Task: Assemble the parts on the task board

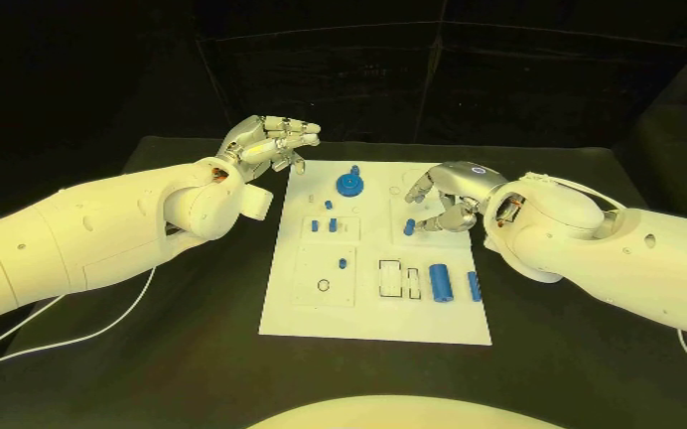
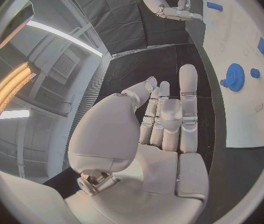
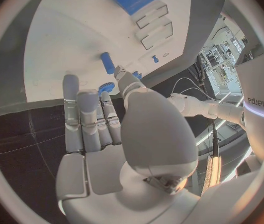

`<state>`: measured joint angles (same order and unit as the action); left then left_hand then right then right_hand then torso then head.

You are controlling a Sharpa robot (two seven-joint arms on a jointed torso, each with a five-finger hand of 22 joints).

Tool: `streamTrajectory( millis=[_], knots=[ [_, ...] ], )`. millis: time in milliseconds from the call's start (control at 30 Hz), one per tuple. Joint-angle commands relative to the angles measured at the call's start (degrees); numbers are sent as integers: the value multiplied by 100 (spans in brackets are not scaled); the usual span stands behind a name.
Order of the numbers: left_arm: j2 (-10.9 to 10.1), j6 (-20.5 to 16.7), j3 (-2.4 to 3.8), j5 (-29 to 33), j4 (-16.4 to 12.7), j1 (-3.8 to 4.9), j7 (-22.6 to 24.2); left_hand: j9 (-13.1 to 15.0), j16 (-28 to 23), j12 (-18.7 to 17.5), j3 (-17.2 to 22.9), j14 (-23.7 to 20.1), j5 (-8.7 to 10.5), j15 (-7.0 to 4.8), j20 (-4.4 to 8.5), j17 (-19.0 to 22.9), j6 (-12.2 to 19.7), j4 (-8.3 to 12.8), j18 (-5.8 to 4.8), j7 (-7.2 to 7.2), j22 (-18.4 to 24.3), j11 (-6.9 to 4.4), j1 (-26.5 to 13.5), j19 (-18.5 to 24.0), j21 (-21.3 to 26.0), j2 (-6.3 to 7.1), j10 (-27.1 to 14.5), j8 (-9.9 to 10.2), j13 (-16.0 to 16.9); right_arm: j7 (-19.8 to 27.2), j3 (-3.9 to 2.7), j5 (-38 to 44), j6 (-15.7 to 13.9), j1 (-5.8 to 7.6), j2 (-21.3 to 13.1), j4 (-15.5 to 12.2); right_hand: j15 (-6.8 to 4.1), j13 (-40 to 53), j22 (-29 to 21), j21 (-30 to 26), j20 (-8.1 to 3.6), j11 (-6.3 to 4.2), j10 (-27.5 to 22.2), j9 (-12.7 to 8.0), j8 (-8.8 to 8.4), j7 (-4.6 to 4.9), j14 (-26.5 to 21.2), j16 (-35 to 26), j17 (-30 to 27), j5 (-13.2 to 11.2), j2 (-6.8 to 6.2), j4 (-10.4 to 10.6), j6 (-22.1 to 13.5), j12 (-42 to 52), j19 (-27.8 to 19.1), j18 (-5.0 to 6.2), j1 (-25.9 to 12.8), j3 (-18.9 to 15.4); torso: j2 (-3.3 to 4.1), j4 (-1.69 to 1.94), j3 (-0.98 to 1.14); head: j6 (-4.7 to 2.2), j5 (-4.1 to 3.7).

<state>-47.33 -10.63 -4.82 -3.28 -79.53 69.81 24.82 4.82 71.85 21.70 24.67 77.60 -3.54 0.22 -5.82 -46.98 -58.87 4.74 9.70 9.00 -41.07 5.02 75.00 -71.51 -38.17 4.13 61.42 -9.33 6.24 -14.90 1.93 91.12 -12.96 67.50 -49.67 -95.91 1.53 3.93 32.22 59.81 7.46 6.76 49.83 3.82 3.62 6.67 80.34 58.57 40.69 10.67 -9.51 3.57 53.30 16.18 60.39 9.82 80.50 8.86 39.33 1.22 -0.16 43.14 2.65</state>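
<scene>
Over the task board (image 1: 375, 322), my right hand (image 1: 447, 194), fingers apart and empty, nears a blue peg (image 1: 410, 227) and could topple it, left hand (image 1: 268, 145) idle, open.

Open table on both sides of the board; obstacles gather in its upper half.

The task board (image 1: 375, 320) has bare white surface along its lower edge, and black table (image 1: 172, 359) lies free at lower left and lower right of the head view. The blue gear (image 1: 349, 186) stands proud at the board's upper middle, with small blue pegs (image 1: 324, 224) just below it. Two blue cylinders (image 1: 441, 279) lie at the board's right, near the rectangular slots. The right hand (image 1: 444, 201) hangs over the board's upper right, close above a short blue part (image 1: 410, 227). The left hand (image 1: 269, 144) sits off the board's upper left corner, leaving the left edge unblocked.
</scene>
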Motion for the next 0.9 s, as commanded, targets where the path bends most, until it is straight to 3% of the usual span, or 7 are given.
streamTrajectory(
  millis=[33, 300, 467, 633, 900],
  knots=[
    [6, 89, 1, 9, 3, 7, 14, -9, -35, 31, -26, -28, -7, -9, -1, 5, 18, 8, 74, 22, 5, -9, -8, 43, 4, -35, -40, -36, 5, -69, 0, 29, 515, 10, 73, 41, -11, 6, -2, -23, -4, -21, -13, 3, 7, 26, -49, -19, -5, 28, 27, 19, -16, 85, -22, 66, 84, -54, 1, 6, 3, 11, 2],
    [7, 92, 1, 9, 3, 7, 18, -9, -35, 31, -26, -28, -7, -9, -1, 5, 18, 8, 74, 22, 5, -9, -8, 43, 4, -35, -40, -36, 5, -60, 12, 38, 905, 5, 258, 145, -60, 7, 66, 14, -44, -79, 179, 4, 7, 110, -1, 17, -16, 90, 172, 14, 2, 291, 74, 54, 220, -60, -3, 17, 0, 18, 18],
    [7, 92, 1, 9, 6, 7, 20, -9, -35, 31, -26, -28, -7, -9, -1, 5, 18, 8, 74, 22, 5, -9, -8, 43, 4, -35, -40, -36, 5, -45, 17, 39, 1002, 2, 315, 177, -120, -22, 241, 125, -98, -144, 460, 25, 67, 159, 108, 110, 90, 108, 292, 2, 200, 385, 233, 22, 254, 29, -3, -4, 2, 18, 26],
    [13, 96, 1, 9, 7, 7, 19, -9, -35, 31, -26, -28, -7, -9, -1, 5, 18, 8, 74, 22, 5, -9, -8, 43, 4, -35, -40, -36, 5, -56, 20, 62, 1031, -2, 354, 202, -188, -47, 649, 384, -150, -204, 947, 40, 143, 159, 238, 276, 315, 3, 439, 13, 516, 331, 508, -54, 327, 387, -1, 3, 5, 22, 18],
    [9, 96, 1, 9, 14, 7, 17, -9, -35, 31, -26, -28, -7, -9, -1, 5, 18, 8, 74, 22, 5, -9, -8, 43, 4, -35, -40, -36, 5, -70, 20, 142, 928, -4, 366, 249, -215, -45, 857, 533, -178, -245, 1286, 36, 183, 148, 283, 355, 415, -52, 431, 21, 797, 124, 627, -85, 327, 832, -4, 6, 4, 37, 13]
  ],
)
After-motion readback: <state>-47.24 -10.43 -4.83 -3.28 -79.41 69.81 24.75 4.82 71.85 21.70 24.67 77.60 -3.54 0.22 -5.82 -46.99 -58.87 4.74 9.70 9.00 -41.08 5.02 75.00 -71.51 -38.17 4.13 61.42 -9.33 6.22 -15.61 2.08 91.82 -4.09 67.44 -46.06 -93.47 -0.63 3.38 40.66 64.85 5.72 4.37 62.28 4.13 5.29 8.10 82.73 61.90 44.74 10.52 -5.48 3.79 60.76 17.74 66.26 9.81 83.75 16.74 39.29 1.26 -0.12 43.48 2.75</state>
